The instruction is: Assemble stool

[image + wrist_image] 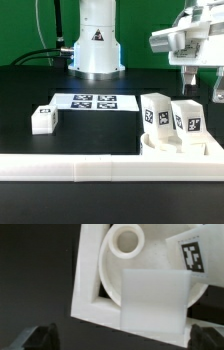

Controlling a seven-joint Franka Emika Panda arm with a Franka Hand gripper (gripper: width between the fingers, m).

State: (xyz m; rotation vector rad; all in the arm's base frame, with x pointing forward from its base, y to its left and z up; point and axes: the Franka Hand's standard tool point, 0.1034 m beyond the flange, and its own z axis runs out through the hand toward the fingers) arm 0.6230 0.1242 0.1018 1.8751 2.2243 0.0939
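The white round seat [190, 152] lies at the exterior view's right, inside the corner of the rail. Two white legs stand upright on it, one [155, 112] beside the other [187, 121], each with a black-and-white tag. A third leg [44, 118] lies loose at the exterior view's left. My gripper [204, 85] hangs open and empty above the two standing legs. In the wrist view the gripper [122, 337] has its dark fingers [40, 339] spread wide, over a leg's blank face [155, 297], a tagged leg [196, 255] and the seat [150, 259] with an open hole [127, 241].
The long white L-shaped rail [70, 168] runs along the front and wraps the seat; it also shows in the wrist view [86, 286]. The marker board [95, 101] lies before the robot base [97, 45]. The table is black.
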